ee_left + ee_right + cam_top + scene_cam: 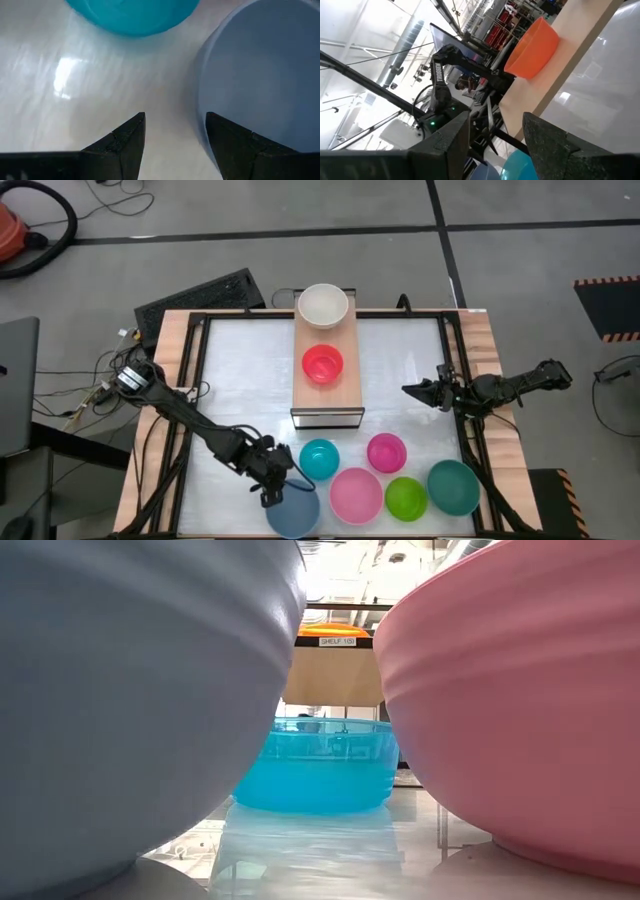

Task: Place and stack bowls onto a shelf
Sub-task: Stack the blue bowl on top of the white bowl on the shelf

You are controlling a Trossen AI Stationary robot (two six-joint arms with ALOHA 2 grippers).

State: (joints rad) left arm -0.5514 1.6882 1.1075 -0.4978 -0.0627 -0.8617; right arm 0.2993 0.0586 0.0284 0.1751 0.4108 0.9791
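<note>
The shelf (326, 395) stands mid-table and carries the white bowl (322, 305) at its far end and the red bowl (322, 364) in the middle. The other bowls rest on their bases along the near edge: cyan (319, 459), magenta (386, 452), light pink (356, 494), green (406, 498), teal (453, 486) and grey-blue (292, 514). My left gripper (175, 127) is open at the grey-blue bowl's (260, 80) far-left rim, with the cyan bowl (132, 15) beyond it. My right gripper (495, 145) is open and waits over the table's right side (415, 390). My left gripper comes down from above at the grey-blue bowl's rim (201, 107). One finger (235, 145) stands over the bowl's inside and the other (125, 142) outside it. I cannot tell whether either finger touches the rim. The bowl sits flat on the table.
The table has a raised dark frame with wooden rims (170, 380) on both sides. In the low view, the grey-blue bowl (130, 700) and pink bowl (520, 700) sit close together, with the cyan bowl (320, 765) behind the gap. Bare table lies either side of the shelf.
</note>
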